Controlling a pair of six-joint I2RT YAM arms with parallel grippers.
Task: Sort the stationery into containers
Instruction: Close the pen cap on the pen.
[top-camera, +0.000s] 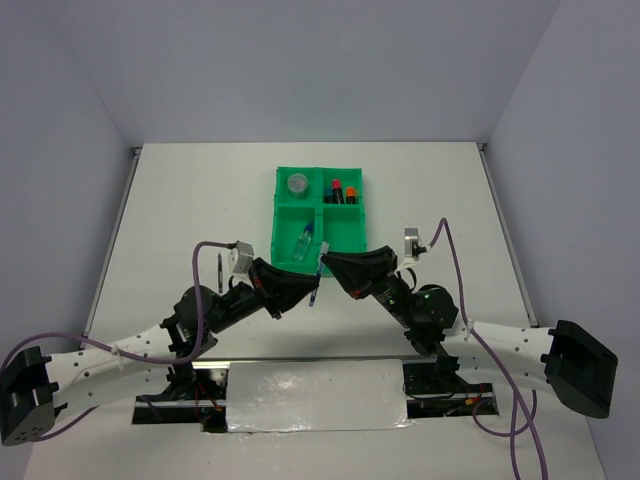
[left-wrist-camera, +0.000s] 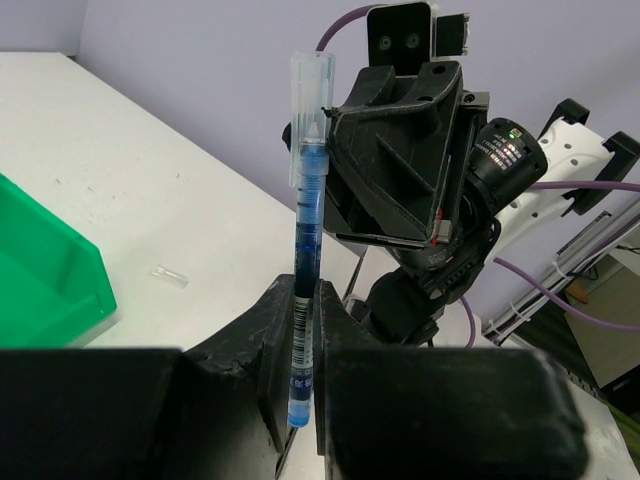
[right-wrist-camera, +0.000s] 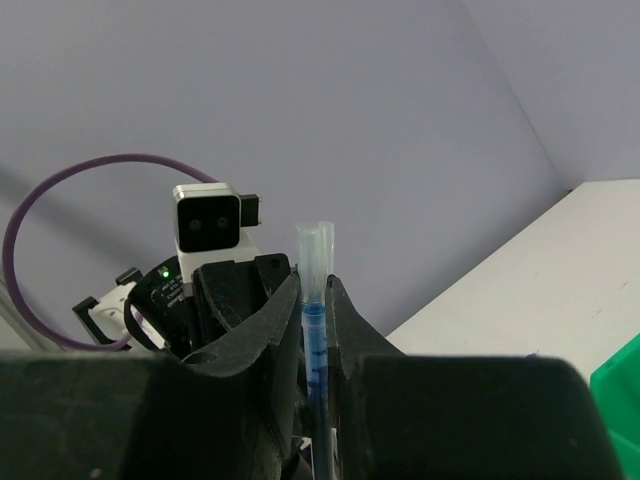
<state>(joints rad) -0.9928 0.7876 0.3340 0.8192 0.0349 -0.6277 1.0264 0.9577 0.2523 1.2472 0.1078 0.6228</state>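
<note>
Pinched from 2 sides above the counter (top-camera: 200, 200): a blue pen (top-camera: 315, 272), held clear of the surface just in front of the near edge of the green tray (top-camera: 276, 215). Nearly closed around its lower barrel, the left hand (left-wrist-camera: 302, 300), fingers (left-wrist-camera: 350, 340) pressed against the printed section, the blue tip poking out below. Nearly closed too, the right hand (right-wrist-camera: 316, 295), gripping the same pen higher up, just under the clear cap (right-wrist-camera: 314, 248) sticking out past its fingertips. From above, both hands meeting tip to tip over the pen, tilted a little, capped end toward the tray.

Inside the tray, 4 compartments in a 2-by-2 grid. Far left: a round grey disc (top-camera: 297, 183). Far right: a red-capped marker and an orange-capped one, side by side. Near left: a small clear bottle (top-camera: 303, 243) with a blue cap, lying at a slant. Out on the counter beside the left arm, well apart from the tray: a thin black pen (top-camera: 220, 270). From the left wrist view, lying on the counter near the tray's corner: a small clear piece (left-wrist-camera: 168, 275), too small to identify.
</note>
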